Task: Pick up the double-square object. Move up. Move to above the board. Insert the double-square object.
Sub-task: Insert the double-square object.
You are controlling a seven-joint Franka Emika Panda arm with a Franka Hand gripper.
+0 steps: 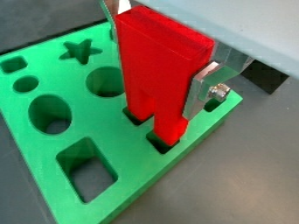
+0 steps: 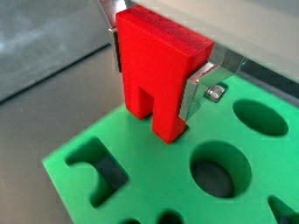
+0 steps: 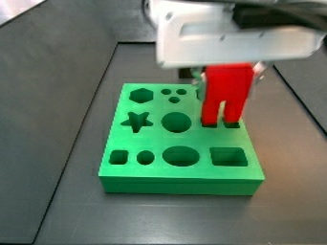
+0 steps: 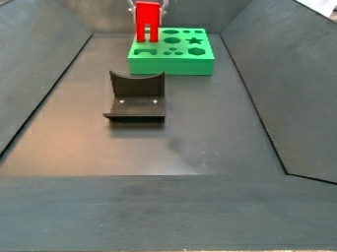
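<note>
The gripper (image 1: 159, 63) is shut on the red double-square object (image 1: 158, 74), legs pointing down. The silver fingers (image 1: 208, 80) press its two sides. It also shows in a wrist view (image 2: 158, 70) between the fingers (image 2: 201, 83). The leg tips reach two square holes near one edge of the green board (image 1: 140, 188), and seem just above them. In a side view the object (image 3: 228, 91) stands over the board (image 3: 179, 177) at its right side. In a side view the object (image 4: 148, 22) rises at the left end of the far board (image 4: 178, 61).
The board holds star (image 1: 79, 51), round (image 1: 49, 114) and square (image 1: 86, 168) holes. A dark fixture (image 4: 134, 98) stands on the floor in front of the board. Dark sloping walls enclose the grey floor (image 4: 171, 177).
</note>
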